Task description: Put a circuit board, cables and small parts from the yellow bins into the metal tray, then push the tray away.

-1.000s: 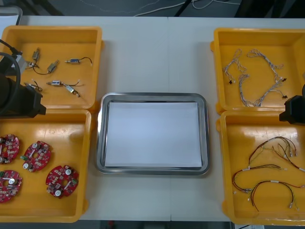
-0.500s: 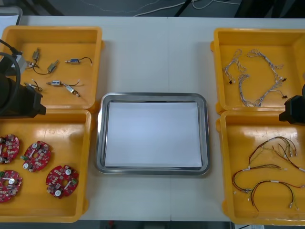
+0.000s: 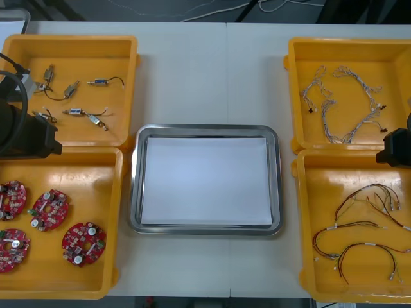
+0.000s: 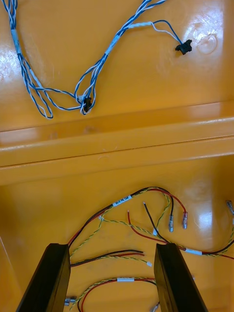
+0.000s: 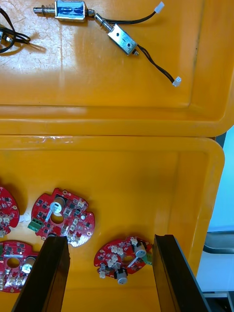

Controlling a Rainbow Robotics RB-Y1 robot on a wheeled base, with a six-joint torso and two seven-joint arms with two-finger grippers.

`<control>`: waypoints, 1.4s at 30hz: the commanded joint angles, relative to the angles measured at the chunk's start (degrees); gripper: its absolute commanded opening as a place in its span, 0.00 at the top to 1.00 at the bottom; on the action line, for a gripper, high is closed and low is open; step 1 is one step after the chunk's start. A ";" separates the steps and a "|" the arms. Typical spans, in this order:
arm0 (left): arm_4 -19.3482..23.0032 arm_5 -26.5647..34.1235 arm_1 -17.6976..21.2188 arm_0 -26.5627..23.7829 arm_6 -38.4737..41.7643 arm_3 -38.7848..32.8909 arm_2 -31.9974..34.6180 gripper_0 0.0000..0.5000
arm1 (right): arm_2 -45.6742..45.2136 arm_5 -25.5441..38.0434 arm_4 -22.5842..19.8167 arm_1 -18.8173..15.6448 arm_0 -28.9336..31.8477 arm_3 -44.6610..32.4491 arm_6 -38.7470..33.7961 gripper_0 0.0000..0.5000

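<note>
Your left gripper hangs w/ jaws spread near the red boards in the near left bin — not lined up to drop on one. Right gripper, jaws also apart, waits above the red/yellow cables. Tray sits bare btw the bins — nothing loaded yet.

Light table, front view: a thin seam runs from its far edge toward the near side, just right of centre; beyond the far edge lies dark floor, crossed by a pale cord; a pale, unidentifiable object sits at the far left corner.
</note>
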 commanded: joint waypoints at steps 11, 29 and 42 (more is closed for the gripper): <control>-0.50 -0.45 1.91 0.81 0.70 -1.55 1.78 0.00 | -1.81 -0.16 0.21 0.60 0.61 -1.62 1.67 0.00; -0.50 -0.45 1.91 0.81 0.70 -1.55 1.78 0.00 | -1.81 -0.16 0.21 0.60 0.61 -1.62 1.67 0.00; -0.50 -0.45 1.91 0.81 0.70 -1.55 1.78 0.00 | -1.81 -0.16 0.21 0.60 0.61 -1.62 1.67 0.00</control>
